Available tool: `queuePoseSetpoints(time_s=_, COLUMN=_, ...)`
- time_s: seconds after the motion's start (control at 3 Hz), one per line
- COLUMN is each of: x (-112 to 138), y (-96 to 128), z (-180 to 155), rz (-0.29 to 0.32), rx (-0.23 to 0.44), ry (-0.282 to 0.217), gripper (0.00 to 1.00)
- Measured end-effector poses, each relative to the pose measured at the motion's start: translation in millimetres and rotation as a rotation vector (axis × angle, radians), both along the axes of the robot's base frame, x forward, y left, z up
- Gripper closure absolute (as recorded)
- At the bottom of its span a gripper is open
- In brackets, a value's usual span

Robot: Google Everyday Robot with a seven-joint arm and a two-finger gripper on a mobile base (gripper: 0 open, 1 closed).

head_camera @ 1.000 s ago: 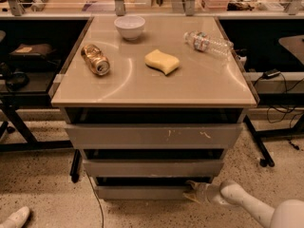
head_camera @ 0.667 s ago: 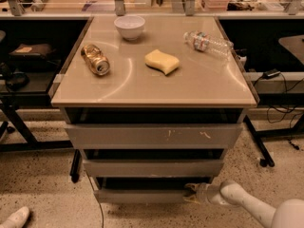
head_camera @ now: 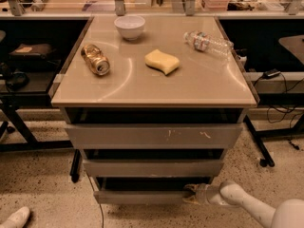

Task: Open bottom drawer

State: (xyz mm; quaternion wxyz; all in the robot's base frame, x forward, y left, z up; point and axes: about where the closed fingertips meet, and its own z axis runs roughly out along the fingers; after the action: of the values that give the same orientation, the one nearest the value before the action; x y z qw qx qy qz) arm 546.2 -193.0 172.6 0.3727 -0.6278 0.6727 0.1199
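Note:
The bottom drawer (head_camera: 137, 197) is the slimmest grey front, lowest of three under the beige tabletop. It stands pulled out a little, with a dark gap above it. My gripper (head_camera: 189, 194) comes in from the lower right on a white arm (head_camera: 247, 205). It sits at the right end of the bottom drawer's front, at its top edge. The mid-width front (head_camera: 152, 167) and the widest front with white scratches (head_camera: 152, 136) lie above it.
On the tabletop (head_camera: 209, 87) lie a white bowl (head_camera: 129, 26), a gold can on its side (head_camera: 95, 59), a yellow sponge (head_camera: 162, 61) and a plastic bottle (head_camera: 208, 42). Dark desks and cables flank the cabinet. A white shoe tip (head_camera: 14, 218) shows at lower left.
The gripper has stayed at the bottom drawer's right end. The drawer front looks slightly further out than before.

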Motion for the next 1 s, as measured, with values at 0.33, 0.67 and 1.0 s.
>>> queuePoseSetpoints(time_s=0.33, x=-6.6, y=-1.2, z=-1.2, rz=0.012, rx=0.007, ry=0.013, gripper=0.41)
queuePoseSetpoints(time_s=0.67, x=-32.5, y=-13.2, z=-6.3, rz=0.019, rx=0.02, ry=0.054, gripper=0.41)
queuePoseSetpoints(time_s=1.0, x=-32.9, y=-13.3, z=-3.6, rz=0.019, rx=0.02, ry=0.055, gripper=0.66)
